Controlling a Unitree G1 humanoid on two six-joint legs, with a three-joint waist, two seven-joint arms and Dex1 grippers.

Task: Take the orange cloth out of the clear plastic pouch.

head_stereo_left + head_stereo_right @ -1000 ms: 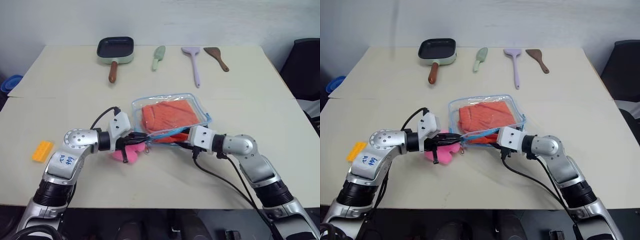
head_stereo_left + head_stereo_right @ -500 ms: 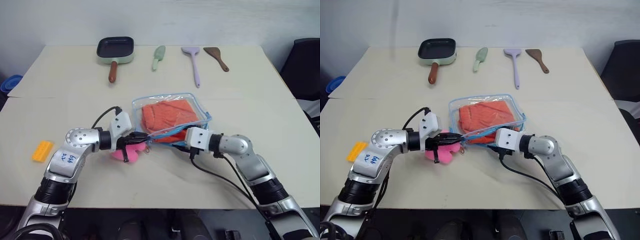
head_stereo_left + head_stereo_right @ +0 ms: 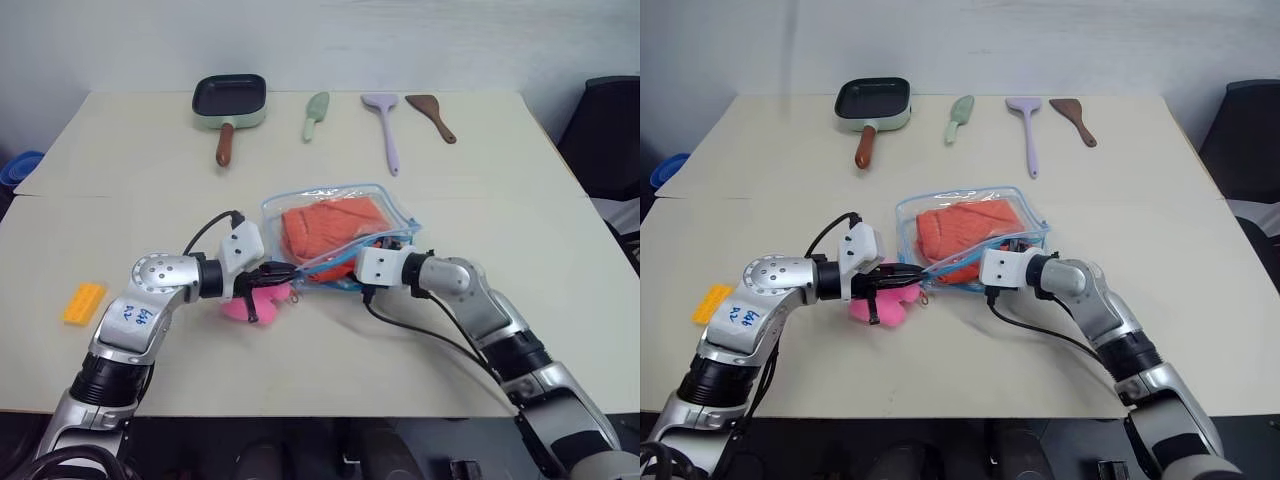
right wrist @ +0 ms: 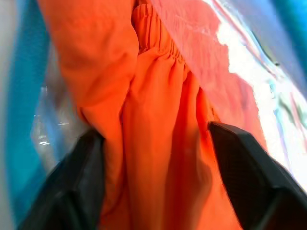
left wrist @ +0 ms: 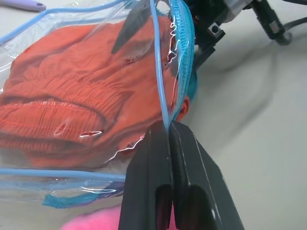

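Table (image 3: 120,200) | orange cloth (image 4: 158,143) between spread right hand (image 4: 158,191) fingers

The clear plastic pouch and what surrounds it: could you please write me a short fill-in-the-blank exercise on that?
1. The left tool is shut on the pouch's light-blue ____.
2. The orange cloth lies ____ the clear plastic pouch.
3. The right tool has its fingers on either side of a fold of the ____ cloth.
4. Under the left tool sits a plush toy coloured ____.

Missing words: edge; inside; orange; pink
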